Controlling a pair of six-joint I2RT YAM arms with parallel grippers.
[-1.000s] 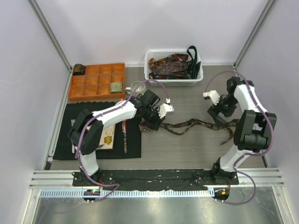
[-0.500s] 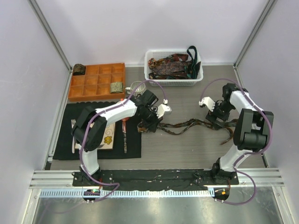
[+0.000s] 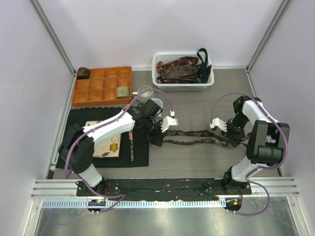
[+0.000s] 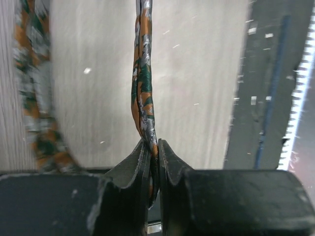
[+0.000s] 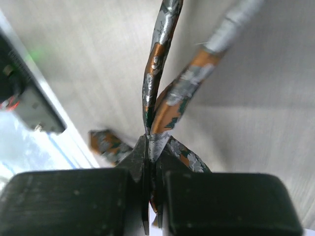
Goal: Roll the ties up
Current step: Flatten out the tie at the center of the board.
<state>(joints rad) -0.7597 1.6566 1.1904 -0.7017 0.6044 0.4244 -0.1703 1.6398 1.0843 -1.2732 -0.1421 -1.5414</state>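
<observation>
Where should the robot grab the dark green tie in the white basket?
Probably best at its loop, coming straight down from above. The dark green tie pokes that loop up over the far right corner of the basket, clear of the rim. The rest is tucked low beside the other ties, where fingers could snag them.

You have nothing to read here: no lettering, label, brand, number or sign is legible in any of the three views. The tie (image 4: 143,91) bears only a mottled pattern, no writing.
</observation>
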